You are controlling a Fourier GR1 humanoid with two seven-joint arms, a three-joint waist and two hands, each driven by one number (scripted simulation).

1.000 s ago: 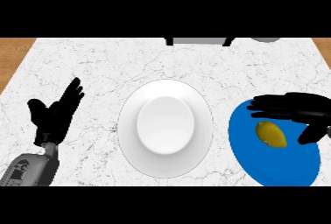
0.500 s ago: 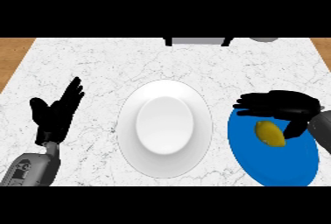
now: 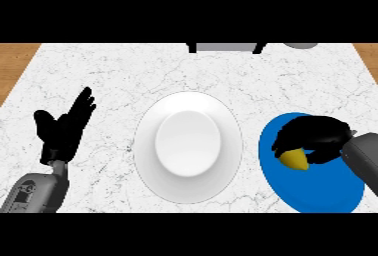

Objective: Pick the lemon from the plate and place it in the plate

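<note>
The right hand is curling its fingers and thumb round the lemon, over the left part of the blue plate. The hand is covering most of the fruit, and only a yellow tip is poking out below the dark fingers, so it is hard to tell whether the lemon is resting on the plate or hanging just above it. The grey right forearm is running off the view's right edge and is hiding part of the blue plate's right rim.

A larger white plate is sitting in the middle of the marbled desk, just left of the blue one, with nothing lying on it.

The left hand is resting open at the left of the view, fingers straight and pointing up, well apart from both plates. Its forearm is being cut off at the lower edge.

At the desk's far edge, a grey object with dark sides and a small grey rounded shape are being clipped at the top, too little showing to name either.
</note>
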